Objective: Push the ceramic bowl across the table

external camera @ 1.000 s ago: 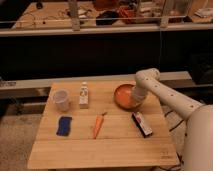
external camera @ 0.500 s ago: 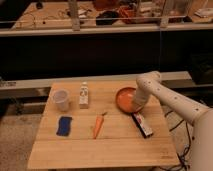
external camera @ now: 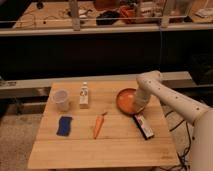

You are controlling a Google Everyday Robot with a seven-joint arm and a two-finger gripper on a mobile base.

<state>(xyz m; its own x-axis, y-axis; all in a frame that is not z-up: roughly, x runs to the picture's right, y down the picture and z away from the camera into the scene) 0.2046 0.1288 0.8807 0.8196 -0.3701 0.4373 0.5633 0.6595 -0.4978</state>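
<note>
On the table (external camera: 100, 150), the bowl (external camera: 126, 100) sits near the far right edge; the gripper (external camera: 139, 106) seems pressed to its right rim, fingers unreadable. Push low and level toward the front and slightly right, clear of the carton (external camera: 84, 95).

White cup (external camera: 61, 99), small carton (external camera: 84, 96), blue sponge (external camera: 64, 125), carrot (external camera: 99, 125), dark snack bar (external camera: 143, 125)

Your round, shallow orange ceramic bowl (external camera: 126, 99) sat upright near the right far edge of the light wooden plank surface (external camera: 115, 145), with the hand (external camera: 139, 106) at its right rim.
</note>
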